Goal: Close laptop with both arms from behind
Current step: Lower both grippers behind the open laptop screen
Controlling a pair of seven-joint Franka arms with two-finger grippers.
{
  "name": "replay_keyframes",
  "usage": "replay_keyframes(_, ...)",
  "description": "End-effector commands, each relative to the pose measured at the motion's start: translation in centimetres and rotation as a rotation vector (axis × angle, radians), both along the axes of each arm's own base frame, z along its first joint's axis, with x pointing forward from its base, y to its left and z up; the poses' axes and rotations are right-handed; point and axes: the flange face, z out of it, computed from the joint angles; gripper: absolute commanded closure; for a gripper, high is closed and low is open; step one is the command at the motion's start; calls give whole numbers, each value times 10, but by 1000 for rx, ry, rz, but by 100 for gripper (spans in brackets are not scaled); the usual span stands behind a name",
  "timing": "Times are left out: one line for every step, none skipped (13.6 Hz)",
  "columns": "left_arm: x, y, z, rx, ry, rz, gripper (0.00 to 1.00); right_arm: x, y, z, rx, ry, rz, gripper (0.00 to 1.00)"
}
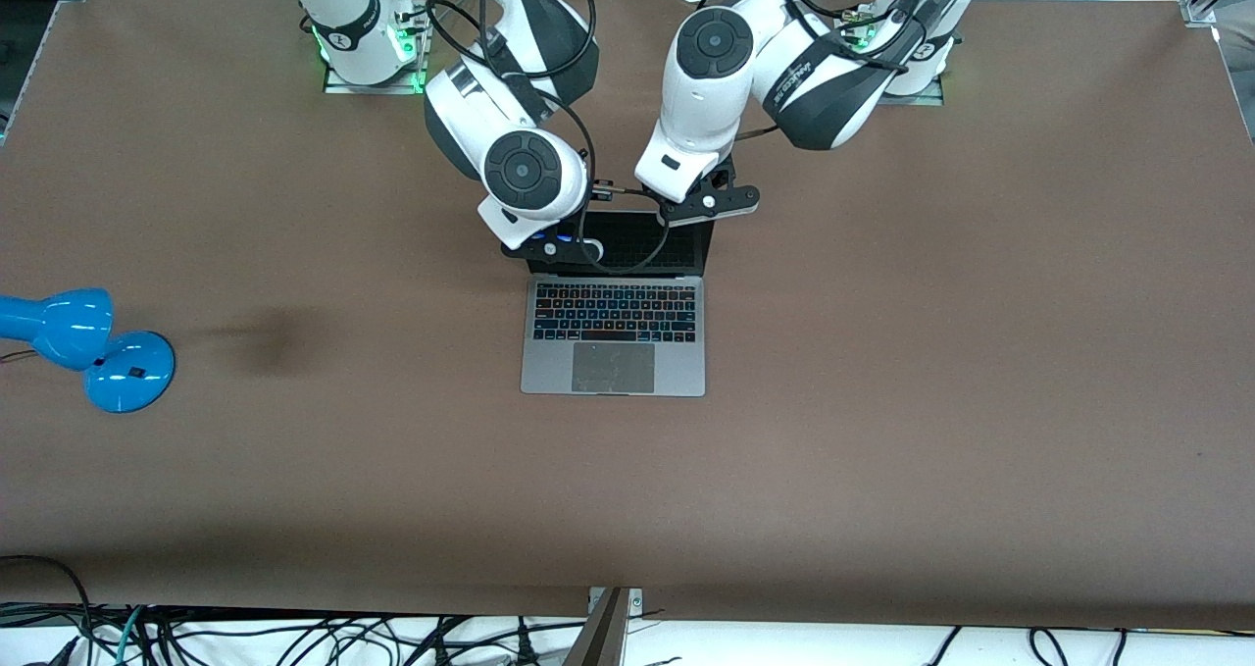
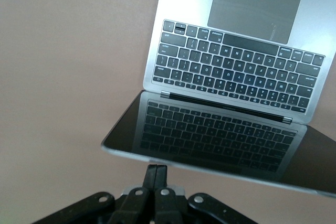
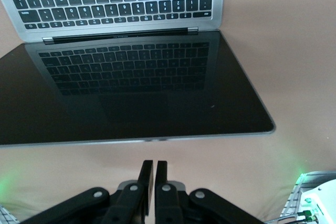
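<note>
Laptop (image 1: 614, 328) sits at centre frame in the front view, on the brown table (image 1: 931, 372). Lid is open: keyboard and trackpad face up, and the dark screen (image 3: 131, 85) leans back toward the robots' bases.

Left gripper (image 2: 156, 174): fingers pressed together, nothing between them, poised just off the screen's top edge near its corner at the left arm's end. Right gripper (image 3: 153, 174): fingers likewise together and empty, just off the top edge of the lid toward the right arm's end. In the front view both wrists crowd over the lid at upper centre.

Progress, as I judge it: both arms are staged at the lid's back edge, but the closing push has not begun; the lid is fully up. All of the folding is left.

Hard to tell: whether either fingertip actually touches the lid edge. In the front view the arms cover the top corners of the screen and both sets of fingers. The lid's outer face is not visible anywhere.

Blue desk lamp (image 1: 83, 347) at the frame's left edge, partly cut off, well apart from the laptop.
</note>
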Motion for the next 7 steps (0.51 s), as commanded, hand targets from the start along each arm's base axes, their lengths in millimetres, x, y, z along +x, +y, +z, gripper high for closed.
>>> replay_keyframes(-1,1,-12,-2,-26,-20,100,-2,4,-9,10,16,-4,91)
replay_keyframes(-1,1,-14,-6,-28,-19,100,0,5,-13,13,12,-7,91)
replay_keyframes(-4,2,-18,-4,-25,-23,100,1,6,-14,20,3,-10,91)
replay_keyframes(-5,4,-22,2,-30,-34,100,3,7,-13,29,-8,-13,91)
replay_keyframes(-7,4,-24,0,-35,-37,100,6,7,-12,39,-22,-19,91)
replay_keyframes(-6,5,-26,-3,-36,-36,100,9,7,-11,45,-42,-24,91)
replay_keyframes(-5,6,-28,-7,-36,-40,100,11,8,-11,52,-54,-27,91)
